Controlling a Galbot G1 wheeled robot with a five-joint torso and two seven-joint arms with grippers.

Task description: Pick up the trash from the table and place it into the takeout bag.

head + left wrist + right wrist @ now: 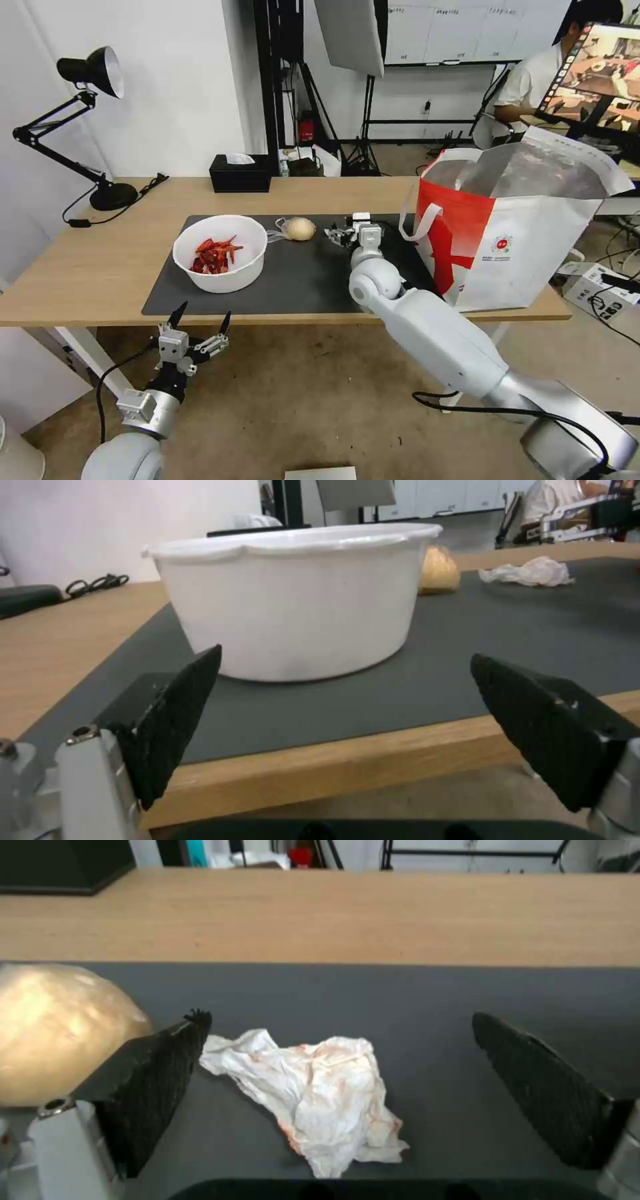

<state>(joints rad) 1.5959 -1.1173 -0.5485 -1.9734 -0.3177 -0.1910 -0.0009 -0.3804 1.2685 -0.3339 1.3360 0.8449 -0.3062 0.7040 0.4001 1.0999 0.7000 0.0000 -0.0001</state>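
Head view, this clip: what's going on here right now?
The robot is clearing trash off a table into a takeout bag. Its right gripper hangs open over a crumpled tissue on the grey mat, next to a bagged bun. The left gripper waits open just off the table's near edge, facing a white bowl of red shells. Nothing is held.

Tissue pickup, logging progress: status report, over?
Right gripper open over crumpled tissue, not gripping. Left gripper open, just off table edge. Bun beside right gripper.
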